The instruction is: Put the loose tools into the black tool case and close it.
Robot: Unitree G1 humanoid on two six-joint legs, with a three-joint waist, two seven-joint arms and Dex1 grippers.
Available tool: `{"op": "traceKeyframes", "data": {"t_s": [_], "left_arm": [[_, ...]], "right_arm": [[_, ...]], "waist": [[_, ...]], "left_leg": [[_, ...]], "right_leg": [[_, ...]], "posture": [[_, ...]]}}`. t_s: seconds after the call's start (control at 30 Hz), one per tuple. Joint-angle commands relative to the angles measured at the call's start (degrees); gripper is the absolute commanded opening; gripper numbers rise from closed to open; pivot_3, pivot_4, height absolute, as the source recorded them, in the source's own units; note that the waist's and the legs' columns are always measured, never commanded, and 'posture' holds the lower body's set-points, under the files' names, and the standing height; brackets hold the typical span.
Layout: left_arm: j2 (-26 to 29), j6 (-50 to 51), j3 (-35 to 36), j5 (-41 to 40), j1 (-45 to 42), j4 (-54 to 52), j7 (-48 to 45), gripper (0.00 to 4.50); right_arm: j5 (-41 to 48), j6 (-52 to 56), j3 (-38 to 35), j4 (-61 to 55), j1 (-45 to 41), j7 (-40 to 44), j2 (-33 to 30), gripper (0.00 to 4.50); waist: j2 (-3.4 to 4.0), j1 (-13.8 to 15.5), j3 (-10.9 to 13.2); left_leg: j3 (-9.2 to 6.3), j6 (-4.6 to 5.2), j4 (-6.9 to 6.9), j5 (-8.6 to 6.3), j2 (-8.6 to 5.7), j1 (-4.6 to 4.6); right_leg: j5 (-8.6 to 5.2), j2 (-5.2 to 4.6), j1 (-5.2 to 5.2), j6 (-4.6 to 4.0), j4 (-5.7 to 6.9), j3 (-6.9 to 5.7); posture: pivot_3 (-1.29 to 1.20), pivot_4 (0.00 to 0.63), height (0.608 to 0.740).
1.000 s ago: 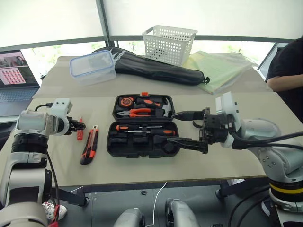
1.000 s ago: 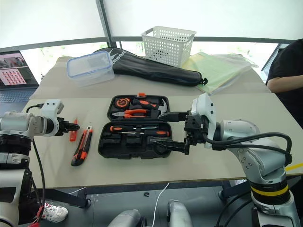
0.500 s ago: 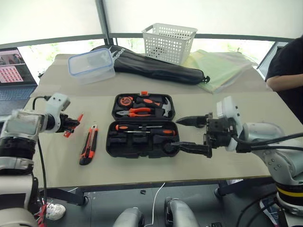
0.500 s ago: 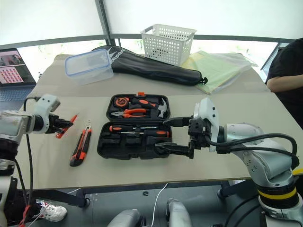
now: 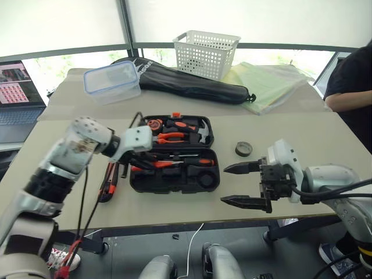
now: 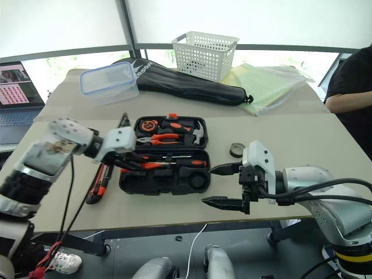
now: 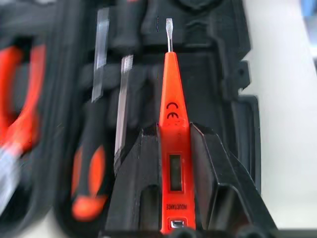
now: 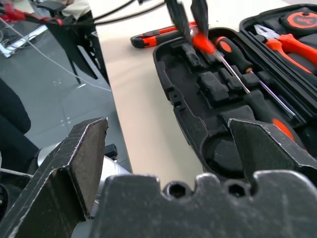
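Beige tabletop carries everything I'm steering around, and I'll place it all against the black tool case, which lies open and flat near the middle. Beyond the case, toward the windows, I see the long black fabric bag, a white basket and a clear lidded box. My right gripper hovers just off the case's near right corner, over the table's front edge, its two black fingers spread wide apart with nothing between them. My left gripper is over the case's front half, on its left side, fingers pinched tight on the slim orange screwdriver, whose metal tip points along the moulded slots. Inside that front half two black-and-orange screwdrivers lie in their slots, and the rear half holds pliers, a hammer and a tape measure. Left of the case, flat on the table, lies the orange-black utility knife, partly hidden by my left arm. Right of the case, well clear of it, sits the small dark tape roll
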Motion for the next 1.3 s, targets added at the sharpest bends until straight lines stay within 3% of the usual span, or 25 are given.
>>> {"op": "traceKeyframes", "data": {"t_s": [0.03, 0.27, 0.8, 0.83, 0.87, 1.03, 1.2, 1.3], "left_arm": [[-1.11, -6.32, -2.5, 5.16, -3.11, 4.98, -1.18, 0.4], [-4.44, -8.54, -5.4, 10.94, -7.35, 14.94, -3.12, 0.4], [-8.6, -4.57, -2.58, 10.78, -5.95, 16.58, -2.66, 0.4], [-8.18, -4.51, -2.41, 10.62, -5.75, 16.19, -3.06, 1.4], [-7.62, -4.61, -2.16, 10.39, -5.55, 15.63, -3.62, 1.6], [-4.18, -2.96, 1.52, 6.56, -5.27, 11.05, -7.48, 3.5], [-2.07, -1.75, 7.67, 0.28, -2.89, 8.59, -8.95, 3.5], [-2.25, -2.63, 11.22, -2.75, 0.39, 8.52, -7.77, 2.78]], "right_arm": [[0.45, -1.24, -2.29, -2.54, 0.35, -1.86, 0.66, 4.5], [-0.26, -2.03, -3.06, -4.25, 2.26, -3.96, 1.04, 4.5], [-0.26, -3.07, -2.63, -3.91, 1.72, -4.11, 1.04, 4.5], [-0.14, -3.01, -2.55, -3.86, 1.54, -4.11, 1.11, 4.5], [0.06, -2.9, -2.48, -3.78, 1.31, -4.14, 1.23, 4.5], [0.23, -2.75, -1.98, -3.55, 0.88, -4.0, 1.49, 4.5], [0.11, -2.67, -1.72, -2.91, 0.63, -4.12, 1.83, 4.5], [-0.13, -2.75, -1.49, -2.73, 0.64, -4.15, 2.03, 4.5]], "waist": [[0.0, 0.05, 0.0], [0.0, 0.18, 0.0], [0.02, 0.34, -0.01], [0.02, 0.33, -0.01], [0.02, 0.29, -0.01], [0.0, 0.24, 0.0], [0.01, 0.2, -0.01], [0.02, 0.14, -0.01]], "left_leg": [[0.0, 0.01, 0.0, 0.0, 0.01, 0.0], [-0.06, 0.22, 0.3, -0.12, 0.01, -0.26], [-0.06, 0.28, 0.47, -0.15, -0.02, -0.3], [-0.06, 0.28, 0.47, -0.15, -0.02, -0.31], [-0.06, 0.28, 0.47, -0.15, -0.02, -0.31], [-0.07, 0.28, 0.48, -0.16, -0.02, -0.34], [-0.08, 0.28, 0.47, -0.16, -0.01, -0.36], [-0.08, 0.28, 0.47, -0.16, -0.02, -0.36]], "right_leg": [[0.0, 0.01, 0.0, 0.0, 0.0, -0.01], [0.03, 0.03, -0.04, 0.06, 0.09, -0.14], [0.08, 0.02, -0.03, 0.14, 0.09, -0.11], [0.08, 0.02, -0.03, 0.14, 0.09, -0.11], [0.08, 0.01, -0.03, 0.14, 0.09, -0.11], [0.08, 0.01, -0.05, 0.15, 0.07, -0.12], [0.08, 0.02, -0.1, 0.14, 0.08, -0.12], [0.08, 0.02, -0.1, 0.15, 0.09, -0.13]], "posture": [[0.0, 0.15, 0.74], [0.0, 0.15, 0.74], [0.0, 0.15, 0.74], [0.0, 0.15, 0.74], [0.0, 0.15, 0.74], [0.0, 0.15, 0.74], [0.0, 0.15, 0.74], [0.0, 0.15, 0.74]]}}
